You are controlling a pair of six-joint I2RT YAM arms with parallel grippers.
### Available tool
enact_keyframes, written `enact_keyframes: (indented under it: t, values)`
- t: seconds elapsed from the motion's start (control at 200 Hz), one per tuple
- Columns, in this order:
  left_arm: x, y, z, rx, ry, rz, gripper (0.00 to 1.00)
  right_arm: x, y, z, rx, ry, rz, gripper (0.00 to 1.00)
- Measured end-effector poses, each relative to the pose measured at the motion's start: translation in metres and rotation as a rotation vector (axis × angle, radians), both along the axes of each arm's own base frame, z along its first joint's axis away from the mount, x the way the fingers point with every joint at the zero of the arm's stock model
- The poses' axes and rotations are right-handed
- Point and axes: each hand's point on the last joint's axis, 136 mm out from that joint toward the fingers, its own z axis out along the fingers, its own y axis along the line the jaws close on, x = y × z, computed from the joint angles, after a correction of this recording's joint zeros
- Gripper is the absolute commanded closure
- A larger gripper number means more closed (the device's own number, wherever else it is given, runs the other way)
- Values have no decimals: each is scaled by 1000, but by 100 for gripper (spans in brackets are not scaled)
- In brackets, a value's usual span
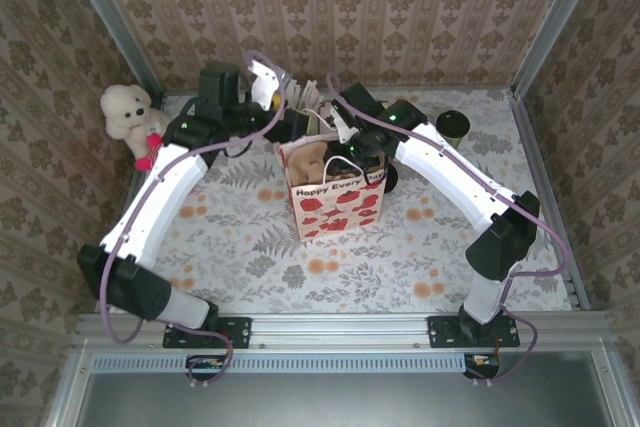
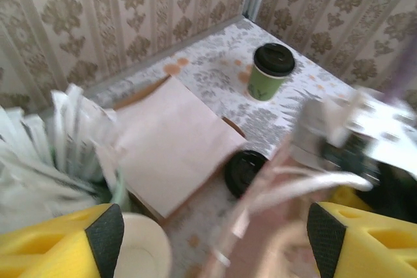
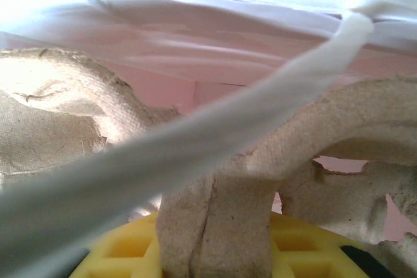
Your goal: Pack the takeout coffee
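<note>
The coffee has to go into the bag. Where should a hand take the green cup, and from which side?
Probably the green paper wall of the cup, just under its black lid, coming in level from the open table side. It stands upright and alone near the back corner, so its round sides are free; walls close off the far side.

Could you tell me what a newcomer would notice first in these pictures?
The poppy-printed gift bag at the middle of the table draws the eye first, with the left arm and right arm bent in over its open top. Next come the white teddy bear at the far left edge and the takeout coffee, a green cup with a dark lid, standing alone near the far right corner.
</note>
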Motion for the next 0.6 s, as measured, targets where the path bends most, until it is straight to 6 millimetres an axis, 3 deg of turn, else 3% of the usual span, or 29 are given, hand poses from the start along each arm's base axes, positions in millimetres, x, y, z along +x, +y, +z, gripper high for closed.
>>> enact_keyframes:
  t: [0.08,0.185,0.275,0.345,0.405,0.6]
  values:
    - [19,4,-6,-9,-3,-40,38,1,1,0,3,-4,0,93]
    - [25,5,-12,-31,-5,-137,52,3,2,1,10,-13,-1,93]
    - [12,-4,-10,-56,-25,-254,52,4,3,1,16,-17,-3,93]
    - [0,-11,-6,-73,-49,-337,43,5,4,1,19,-17,-7,93]
    - [-10,-16,-2,-88,-67,-396,42,5,4,1,22,-15,-13,93]
    - [-23,-22,4,-114,-101,-508,70,7,6,2,36,-18,-29,93]
